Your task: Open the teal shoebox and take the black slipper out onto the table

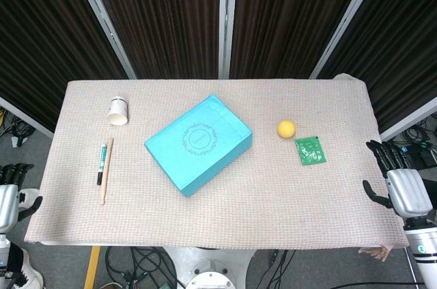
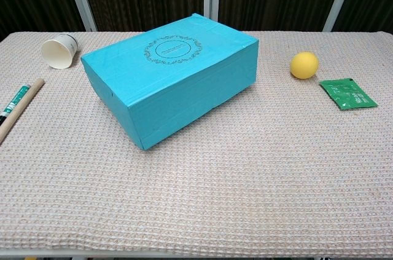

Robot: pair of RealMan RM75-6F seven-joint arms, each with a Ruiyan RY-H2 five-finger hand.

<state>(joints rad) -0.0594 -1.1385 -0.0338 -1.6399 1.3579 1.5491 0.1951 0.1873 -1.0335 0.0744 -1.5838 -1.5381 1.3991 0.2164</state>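
The teal shoebox (image 1: 198, 143) sits closed in the middle of the table, turned at an angle, with a round emblem on its lid (image 2: 173, 49). No slipper shows; the lid hides the inside. My left hand (image 1: 9, 197) hangs beside the table's left edge, away from the box. My right hand (image 1: 398, 178) is off the table's right edge with its fingers spread and nothing in it. Neither hand appears in the chest view.
A paper cup (image 1: 119, 111) lies on its side at the back left. A marker (image 1: 102, 162) and a wooden stick (image 1: 107, 171) lie left of the box. A yellow ball (image 1: 286, 128) and a green packet (image 1: 311, 150) lie to the right.
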